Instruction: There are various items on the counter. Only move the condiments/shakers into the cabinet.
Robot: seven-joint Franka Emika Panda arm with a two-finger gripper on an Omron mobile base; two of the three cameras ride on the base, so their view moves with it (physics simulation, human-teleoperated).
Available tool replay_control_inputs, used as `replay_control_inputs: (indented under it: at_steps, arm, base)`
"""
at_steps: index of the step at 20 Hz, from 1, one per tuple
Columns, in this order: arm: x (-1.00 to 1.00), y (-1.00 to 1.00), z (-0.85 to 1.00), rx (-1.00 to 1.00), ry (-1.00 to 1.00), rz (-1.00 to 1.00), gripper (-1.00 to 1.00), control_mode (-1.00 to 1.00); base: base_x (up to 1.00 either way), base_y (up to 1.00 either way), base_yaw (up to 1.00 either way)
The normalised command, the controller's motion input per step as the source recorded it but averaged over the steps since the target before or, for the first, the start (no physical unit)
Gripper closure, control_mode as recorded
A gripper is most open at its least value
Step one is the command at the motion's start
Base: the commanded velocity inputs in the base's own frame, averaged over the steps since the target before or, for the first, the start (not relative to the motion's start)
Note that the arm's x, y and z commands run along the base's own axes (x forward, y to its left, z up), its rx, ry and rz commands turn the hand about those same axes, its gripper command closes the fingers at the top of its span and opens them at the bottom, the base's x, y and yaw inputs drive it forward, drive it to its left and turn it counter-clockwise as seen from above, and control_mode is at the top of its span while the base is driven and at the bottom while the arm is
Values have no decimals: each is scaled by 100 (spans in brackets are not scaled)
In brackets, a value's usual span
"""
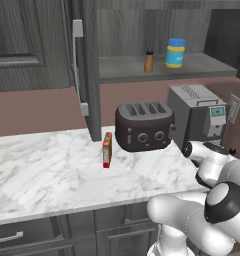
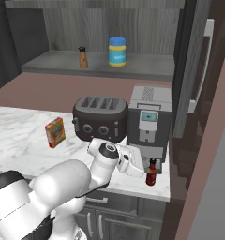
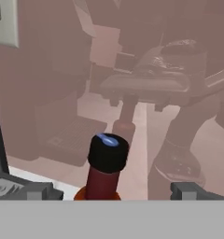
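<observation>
One dark red bottle (image 3: 106, 169) | just ahead of end effector (image 3: 115, 190) fingertips | spread apart, not touching

No readable text or labels

Brown shaker (image 1: 148, 61) and blue-lidded jar (image 1: 175, 52) upright on the cabinet shelf (image 1: 127, 70); dark red bottle (image 2: 152, 172) upright on the counter (image 1: 52, 170).

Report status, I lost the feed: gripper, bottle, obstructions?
Gripper open, fingers just short of the dark red bottle, not closed. Bottle upright on counter. Coffee machine close behind.
</observation>
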Motion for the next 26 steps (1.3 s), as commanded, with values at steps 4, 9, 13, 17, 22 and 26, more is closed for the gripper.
replay_control_inputs:
  at_steps: [4, 9, 13, 17, 22, 26]
  arm:
    - [1, -6, 0, 0, 0, 0, -100, -100]
    - [0, -13, 0, 0, 0, 0, -100, -100]
    - [0, -14, 0, 0, 0, 0, -100, -100]
    - [0, -10, 0, 0, 0, 0, -100, -100]
    - [0, -3, 0, 0, 0, 0, -100, -100]
    - [0, 0, 0, 0, 0, 0, -100, -100]
  base:
    - [0, 0, 0]
    - [0, 0, 0]
    - [0, 0, 0]
    - [0, 0, 0]
    - [0, 0, 0]
    - [0, 0, 0]
